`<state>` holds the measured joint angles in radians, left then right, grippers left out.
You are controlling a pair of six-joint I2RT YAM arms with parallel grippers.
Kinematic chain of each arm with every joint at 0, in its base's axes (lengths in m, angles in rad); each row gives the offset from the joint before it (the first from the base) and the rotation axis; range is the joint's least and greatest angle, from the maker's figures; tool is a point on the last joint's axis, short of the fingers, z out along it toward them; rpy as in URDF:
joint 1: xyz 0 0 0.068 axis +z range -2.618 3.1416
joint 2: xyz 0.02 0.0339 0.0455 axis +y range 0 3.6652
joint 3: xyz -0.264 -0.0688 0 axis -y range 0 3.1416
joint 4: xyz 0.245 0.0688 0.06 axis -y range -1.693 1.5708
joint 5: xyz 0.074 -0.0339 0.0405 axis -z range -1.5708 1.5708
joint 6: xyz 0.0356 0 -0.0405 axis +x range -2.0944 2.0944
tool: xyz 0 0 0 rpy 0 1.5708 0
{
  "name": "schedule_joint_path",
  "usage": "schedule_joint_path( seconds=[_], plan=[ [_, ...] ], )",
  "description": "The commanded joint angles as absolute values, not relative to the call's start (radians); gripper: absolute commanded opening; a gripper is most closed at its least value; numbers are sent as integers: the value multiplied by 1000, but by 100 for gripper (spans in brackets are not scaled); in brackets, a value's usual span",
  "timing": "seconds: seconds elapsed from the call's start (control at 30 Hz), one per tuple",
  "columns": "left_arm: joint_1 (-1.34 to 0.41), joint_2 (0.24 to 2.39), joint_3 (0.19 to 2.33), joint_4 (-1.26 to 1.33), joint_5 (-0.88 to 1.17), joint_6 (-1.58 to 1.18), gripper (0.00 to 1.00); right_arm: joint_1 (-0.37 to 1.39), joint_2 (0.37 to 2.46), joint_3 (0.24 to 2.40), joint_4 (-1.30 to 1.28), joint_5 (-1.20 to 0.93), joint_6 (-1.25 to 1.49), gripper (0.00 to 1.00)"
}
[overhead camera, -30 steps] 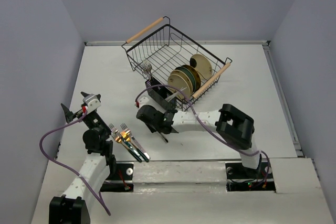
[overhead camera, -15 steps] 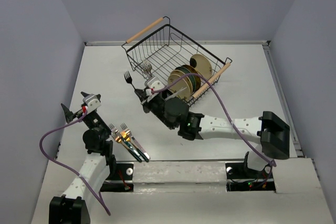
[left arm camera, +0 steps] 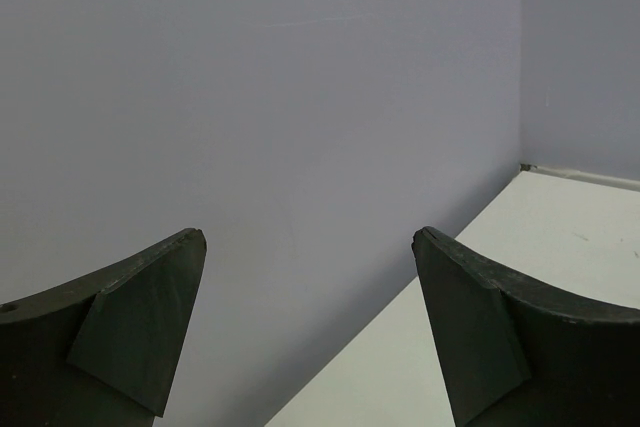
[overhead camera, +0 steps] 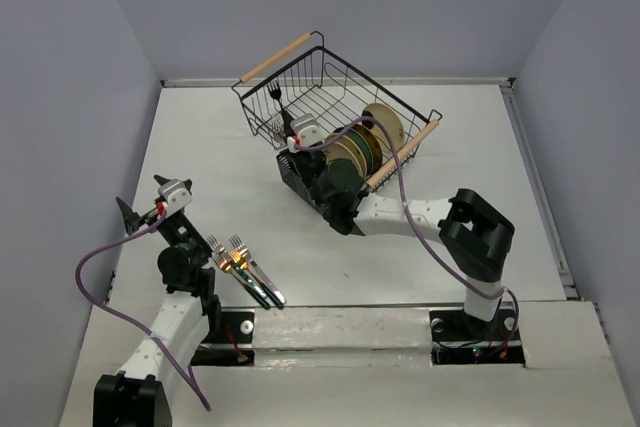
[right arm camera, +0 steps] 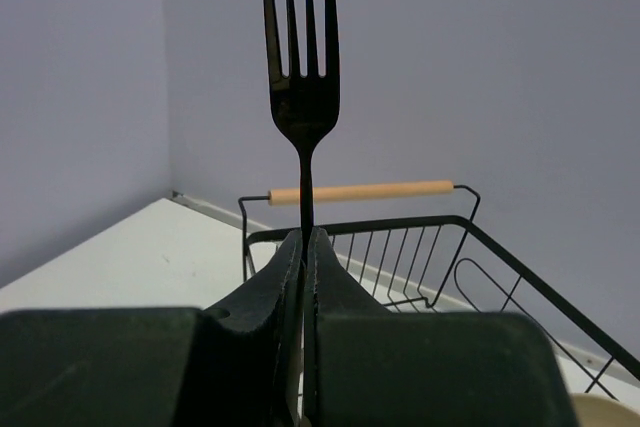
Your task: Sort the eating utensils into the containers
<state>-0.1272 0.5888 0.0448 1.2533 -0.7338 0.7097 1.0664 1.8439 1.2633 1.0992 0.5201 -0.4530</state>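
My right gripper [overhead camera: 288, 119] is shut on the handle of a black fork [overhead camera: 275, 94] and holds it upright, tines up, over the near left part of the wire basket. In the right wrist view the fork [right arm camera: 303, 97] rises from the closed fingertips of the gripper [right arm camera: 305, 239]. The small black caddy [overhead camera: 294, 175] stands at the basket's near side, mostly hidden under my right arm. Several gold-headed forks [overhead camera: 240, 265] lie on the table by the left arm. My left gripper [overhead camera: 140, 199] is open and empty, raised towards the left wall [left arm camera: 308, 239].
The black wire basket [overhead camera: 262, 105] with wooden handles [right arm camera: 360, 192] sits at the back centre and holds several round plates [overhead camera: 362, 142]. Walls close in the table at the left, back and right.
My right arm lifted the black fork from low near the table forks and swung it up and back, over the basket. The left arm has not moved.
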Motion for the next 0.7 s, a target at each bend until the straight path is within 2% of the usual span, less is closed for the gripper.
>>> schedule_joint_path(
  seconds=[0.0,0.37,0.67],
  plan=[
    [-121,589,-118,1373,-742,707,99,1042,1858,1270,1256,534,-460,0],
    [-121,606,-120,1384,-742,710,99,1019,1940,1178,1184,522,-190,0],
    [-121,614,-121,1393,-739,710,99,1019,1944,1108,1151,508,-179,0]
  ],
)
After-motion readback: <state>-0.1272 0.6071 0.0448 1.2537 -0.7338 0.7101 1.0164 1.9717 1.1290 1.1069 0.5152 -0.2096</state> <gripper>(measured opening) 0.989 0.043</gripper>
